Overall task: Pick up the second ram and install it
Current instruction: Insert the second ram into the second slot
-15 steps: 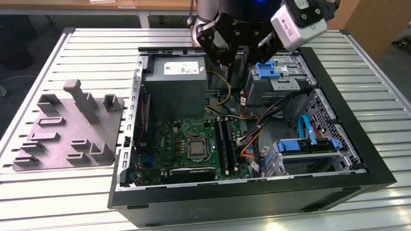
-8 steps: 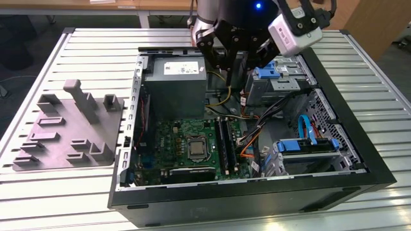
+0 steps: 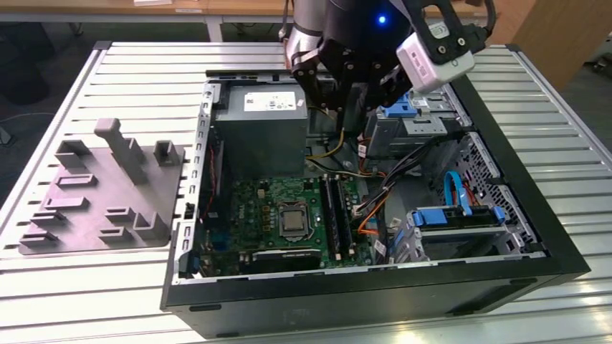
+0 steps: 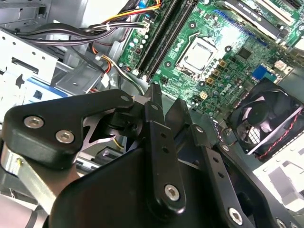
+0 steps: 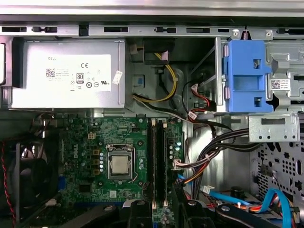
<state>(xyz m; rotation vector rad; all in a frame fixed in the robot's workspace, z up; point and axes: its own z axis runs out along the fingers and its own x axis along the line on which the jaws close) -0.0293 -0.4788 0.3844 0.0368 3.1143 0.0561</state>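
Seating the ram squarely is, I judge, the step in hand. It would go best with the ram's long edge kept in line with its slot, level end to end, and pressed straight down so that both end latches take it together. A tilt would jam one end, and the cables (image 5: 216, 147) just beside the slots want a clear berth. Where the ram lies I cannot tell for certain: the two slots (image 5: 159, 161) sit side by side, long, dark and alike, and it may be in one of them or in the tool. They run along the board's (image 5: 90, 142) edge nearer the drive bays (image 3: 459, 218), pointing toward the power supply (image 3: 258, 118) at the case's (image 3: 383, 287) far side. The tool (image 3: 349, 130) hangs above them, apart from the board, and in the first wrist view its middle falls in line with the pair; whether it is spread or pinching I cannot tell. On the surface (image 3: 143, 61), beside the case on the exterior view's left, sits a grey fixture (image 3: 96, 208).
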